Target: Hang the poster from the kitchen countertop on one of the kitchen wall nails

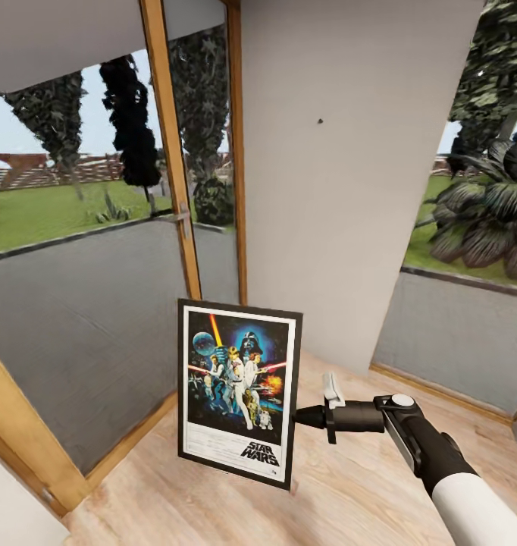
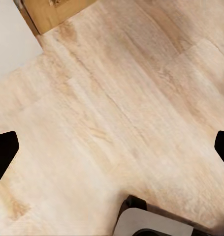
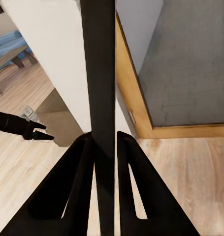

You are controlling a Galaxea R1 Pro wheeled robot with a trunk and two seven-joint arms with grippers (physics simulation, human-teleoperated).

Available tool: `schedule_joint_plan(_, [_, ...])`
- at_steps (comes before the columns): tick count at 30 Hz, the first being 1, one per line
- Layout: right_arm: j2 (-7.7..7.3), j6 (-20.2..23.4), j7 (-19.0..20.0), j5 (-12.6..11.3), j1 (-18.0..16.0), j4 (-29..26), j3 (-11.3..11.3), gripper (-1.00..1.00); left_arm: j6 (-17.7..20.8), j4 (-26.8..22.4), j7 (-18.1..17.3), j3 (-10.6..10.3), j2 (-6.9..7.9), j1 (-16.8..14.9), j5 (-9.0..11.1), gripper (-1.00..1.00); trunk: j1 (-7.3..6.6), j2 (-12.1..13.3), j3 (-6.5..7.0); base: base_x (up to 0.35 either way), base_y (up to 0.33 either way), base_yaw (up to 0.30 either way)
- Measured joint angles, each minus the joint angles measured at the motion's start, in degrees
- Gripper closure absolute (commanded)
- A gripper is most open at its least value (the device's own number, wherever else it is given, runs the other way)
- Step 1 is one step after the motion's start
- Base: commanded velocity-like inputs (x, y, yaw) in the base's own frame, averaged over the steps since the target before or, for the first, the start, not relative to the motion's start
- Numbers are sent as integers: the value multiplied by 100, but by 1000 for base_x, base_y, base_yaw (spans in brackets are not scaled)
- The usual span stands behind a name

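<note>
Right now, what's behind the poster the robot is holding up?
Behind the poster, held at its right edge by the right gripper, are pale wood floor, a wooden window frame and grey wall bearing a nail. The floor directly behind is hidden.

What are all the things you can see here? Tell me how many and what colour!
poster: one, black frame, white border, dark blue art, held upright above the floor by its right edge
wall nail: one, dark speck, high on the wall panel
wall panel: one, light grey, behind the poster
window frames: several posts, light brown wood, left of the panel
floor: pale wood planks
trees: several, dark green, outside the glass
lawn: green, outside
right gripper: one, black, shut on the poster's edge
left gripper: one, black tips wide apart above the floor
</note>
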Motion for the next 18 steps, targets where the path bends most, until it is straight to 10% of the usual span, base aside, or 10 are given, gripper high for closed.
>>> schedule_joint_plan(18, [0, -7, 0, 0, 0, 2, 1, 100, 1, 7, 0, 1, 9, 1, 0, -100, 0, 0, 20, 244, 282, -121])
